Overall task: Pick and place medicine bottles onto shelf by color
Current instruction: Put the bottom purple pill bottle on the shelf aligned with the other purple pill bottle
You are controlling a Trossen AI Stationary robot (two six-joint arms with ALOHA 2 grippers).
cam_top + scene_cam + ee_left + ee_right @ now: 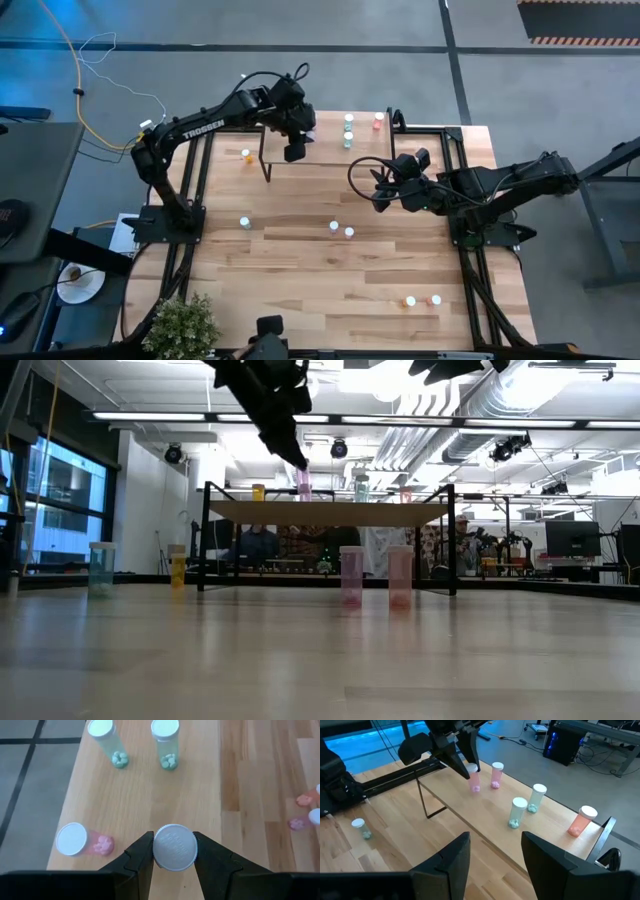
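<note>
Bottles already stand on the shelf: a pink one just at 12 o'clock of the pink bottle my left gripper holds by its cap, two green ones toward 3. My fingers pinch only the cap, so I judge a tilted release could topple it into its pink neighbour, or off the near edge. My right gripper waits part open over the table, at 3 o'clock of the shelf, holding nothing.
</note>
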